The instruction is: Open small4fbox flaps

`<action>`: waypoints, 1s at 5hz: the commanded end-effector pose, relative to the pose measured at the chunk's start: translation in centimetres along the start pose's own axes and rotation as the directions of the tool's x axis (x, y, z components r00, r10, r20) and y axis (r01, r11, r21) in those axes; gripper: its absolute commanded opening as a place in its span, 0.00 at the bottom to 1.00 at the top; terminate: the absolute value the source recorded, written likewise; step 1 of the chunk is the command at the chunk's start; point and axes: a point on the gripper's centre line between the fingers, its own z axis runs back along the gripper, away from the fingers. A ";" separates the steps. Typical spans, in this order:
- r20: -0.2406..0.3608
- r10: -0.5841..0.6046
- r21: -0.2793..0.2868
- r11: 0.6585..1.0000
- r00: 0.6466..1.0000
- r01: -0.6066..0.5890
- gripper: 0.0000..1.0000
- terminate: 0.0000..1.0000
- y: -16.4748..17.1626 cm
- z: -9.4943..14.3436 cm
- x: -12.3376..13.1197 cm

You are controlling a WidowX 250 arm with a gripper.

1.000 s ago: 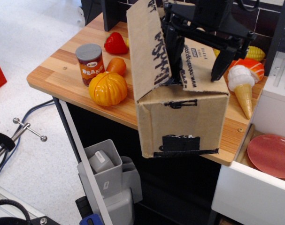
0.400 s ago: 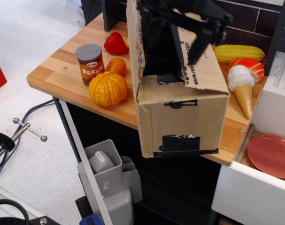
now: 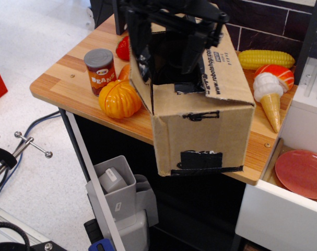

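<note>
The box (image 3: 202, 133) sits at the front edge of the counter (image 3: 59, 78), its taped end facing out and overhanging a little. And there goes the left flap (image 3: 140, 78)! A second ago it stood bolt upright, marker scrawl in full view; now it leans outward to the left, its plain inner face showing, close above the orange pumpkin (image 3: 120, 98). The claw (image 3: 166, 42) has swept across from the right of the box to the left and hangs right over the dark opening, one finger (image 3: 143, 49) down against that pushed-out flap. Its fingers are spread wide, holding nothing.

The right flap (image 3: 226, 70), the one printed with the web address, lies flat across the top, covering that half. So I'd call it halfway: one long flap out of the way, one yet to lift. That next one looks trickier, lying flush with little edge to catch. The can of beans (image 3: 100, 69) and the ice cream cone (image 3: 269, 99) sit undisturbed on either side.
</note>
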 end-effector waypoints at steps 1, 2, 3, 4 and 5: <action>0.068 0.045 -0.036 0.998 0.997 -0.042 1.00 0.00 1.8 -0.3 -1.2; 0.072 0.060 -0.068 0.996 0.996 -0.055 1.00 0.00 2.4 -1.6 -1.5; 0.062 0.068 -0.102 0.993 0.996 -0.062 1.00 0.00 2.4 -2.6 -1.6; 0.072 0.068 -0.113 0.992 0.995 -0.060 1.00 0.00 2.3 -3.6 -1.6; 0.089 0.082 -0.098 0.992 0.993 -0.074 1.00 1.00 2.0 -3.5 -1.9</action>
